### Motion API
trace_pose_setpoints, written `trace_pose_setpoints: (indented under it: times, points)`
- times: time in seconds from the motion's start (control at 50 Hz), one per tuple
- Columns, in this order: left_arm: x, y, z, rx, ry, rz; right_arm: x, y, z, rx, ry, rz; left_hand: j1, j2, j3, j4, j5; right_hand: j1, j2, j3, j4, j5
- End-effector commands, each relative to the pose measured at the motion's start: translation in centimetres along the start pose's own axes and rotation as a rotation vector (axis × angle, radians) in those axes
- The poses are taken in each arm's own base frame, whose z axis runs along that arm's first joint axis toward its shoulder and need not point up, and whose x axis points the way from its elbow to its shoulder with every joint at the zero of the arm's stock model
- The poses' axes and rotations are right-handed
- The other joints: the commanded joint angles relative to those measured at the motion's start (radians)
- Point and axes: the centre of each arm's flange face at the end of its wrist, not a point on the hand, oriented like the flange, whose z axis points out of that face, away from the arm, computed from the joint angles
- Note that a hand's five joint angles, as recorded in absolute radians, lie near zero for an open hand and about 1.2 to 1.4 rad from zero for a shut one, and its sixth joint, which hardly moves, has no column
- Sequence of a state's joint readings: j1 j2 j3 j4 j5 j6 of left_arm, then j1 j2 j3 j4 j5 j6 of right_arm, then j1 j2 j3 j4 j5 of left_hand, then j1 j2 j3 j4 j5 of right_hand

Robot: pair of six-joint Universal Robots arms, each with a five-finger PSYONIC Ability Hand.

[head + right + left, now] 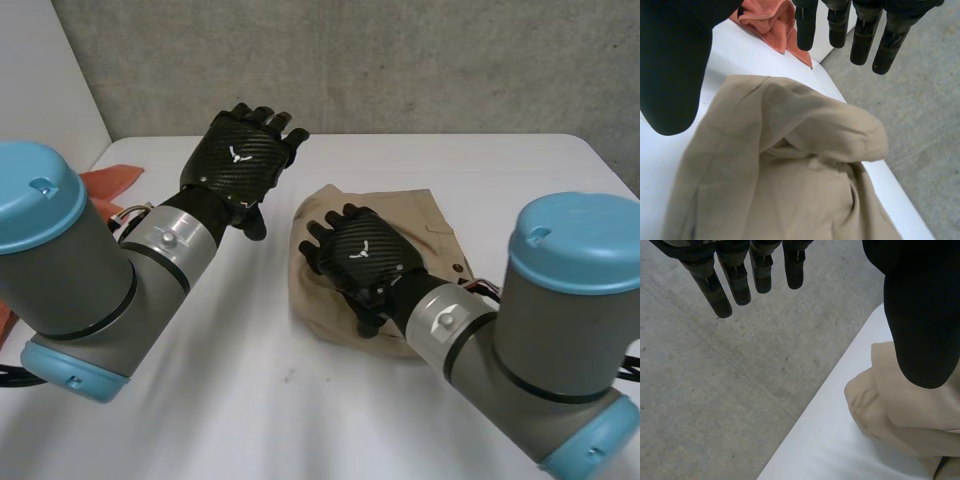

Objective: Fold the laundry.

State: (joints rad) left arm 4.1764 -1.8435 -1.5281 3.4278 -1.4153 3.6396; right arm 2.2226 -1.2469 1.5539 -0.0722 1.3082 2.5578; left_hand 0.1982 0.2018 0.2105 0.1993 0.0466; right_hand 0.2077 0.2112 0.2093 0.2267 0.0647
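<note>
Your laundry is a tan garment (432, 213) lying in a loose, rumpled heap on the white table (470, 160), near the table's middle in the head view. Its cloth is plain, with stitched seams. In the right wrist view the tan garment (790, 165) bulges up in a rounded fold with a hemmed edge near the table's (740, 55) rim. In the left wrist view, one puffed end of the garment (900, 410) sits close to the table (835, 440) edge, with grey floor (715, 390) beyond.

An orange cloth (112, 182) lies at 9 o'clock on the table, well apart from the tan one. The right wrist view shows the orange cloth (771, 21) beyond the fingertips.

Your left hand (240, 155) is raised at 11 o'clock, clear of the garment, back of the hand up. Its fingers (740, 285) hang straight and slightly spread, thumb apart, holding nothing.

Your right hand (362, 252) is over the middle of the tan garment, arm coming in from 4 o'clock. Its fingers (860, 45) are straight and spread, thumb out to the side, with nothing gripped.

The right hand and forearm cover the garment's middle in the head view, so you cannot tell whether the palm touches the cloth. The garment's overall shape is hard to make out.
</note>
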Motion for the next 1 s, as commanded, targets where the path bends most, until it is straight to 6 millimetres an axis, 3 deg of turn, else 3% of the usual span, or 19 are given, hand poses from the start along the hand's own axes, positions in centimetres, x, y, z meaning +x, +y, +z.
trace_pose_setpoints:
  times: [0.02, 0.18, 0.36, 0.44, 0.52, 0.62, 0.7, 0.86, 0.96, 1.0]
  points:
    - [1.2, 0.4, 0.7, 0.041, 0.095, 0.000, 1.4, 0.9, -2.3, -0.131, -0.017, 0.097, -0.024, -0.027, -0.036, -0.025, -0.047, -0.033, -0.037, -0.035, -0.052, -0.065]
    - [3.7, 3.5, 2.0, 0.032, 0.239, -0.005, 3.4, 1.1, -3.9, -0.179, 0.030, 0.131, -0.020, -0.024, -0.032, -0.021, -0.043, -0.020, -0.024, -0.022, -0.039, -0.052]
    - [5.4, 6.4, 2.9, 0.007, 0.324, 0.078, 8.5, 4.5, -5.4, -0.278, 0.237, 0.303, 0.059, 0.056, 0.047, 0.058, 0.036, 0.083, 0.079, 0.081, 0.064, 0.051]
    - [5.7, 7.4, 3.3, -0.002, 0.344, 0.133, 9.5, 6.5, -6.0, -0.333, 0.273, 0.356, 0.094, 0.091, 0.082, 0.093, 0.072, 0.083, 0.079, 0.081, 0.064, 0.051]
    - [5.8, 7.9, 3.6, -0.011, 0.347, 0.165, 9.0, 8.0, -6.1, -0.373, 0.263, 0.388, 0.250, 0.246, 0.237, 0.249, 0.227, 0.080, 0.076, 0.078, 0.061, 0.048]
    - [5.9, 8.5, 3.9, -0.022, 0.344, 0.168, 7.8, 10.6, -5.2, -0.437, 0.222, 0.439, 0.724, 0.721, 0.712, 0.723, 0.702, 0.077, 0.073, 0.075, 0.058, 0.045]
    - [5.8, 8.6, 3.9, -0.037, 0.325, 0.171, 7.3, 12.3, -4.4, -0.456, 0.219, 0.504, 0.913, 0.909, 0.901, 0.912, 0.890, 0.077, 0.073, 0.075, 0.058, 0.045]
    - [5.6, 8.1, 3.9, -0.053, 0.286, 0.170, 7.1, 13.4, -2.9, -0.406, 0.231, 0.575, 1.019, 1.016, 1.007, 1.018, 0.996, 0.132, 0.129, 0.131, 0.113, 0.101]
    - [5.1, 7.2, 3.8, -0.047, 0.257, 0.171, 7.5, 14.1, -2.1, -0.395, 0.246, 0.559, 1.019, 1.016, 1.007, 1.018, 0.996, 0.341, 0.337, 0.339, 0.322, 0.309]
    - [4.7, 6.8, 3.8, -0.049, 0.238, 0.153, 7.8, 14.3, -1.7, -0.389, 0.254, 0.552, 1.022, 1.019, 1.010, 1.021, 0.999, 0.543, 0.539, 0.541, 0.524, 0.511]
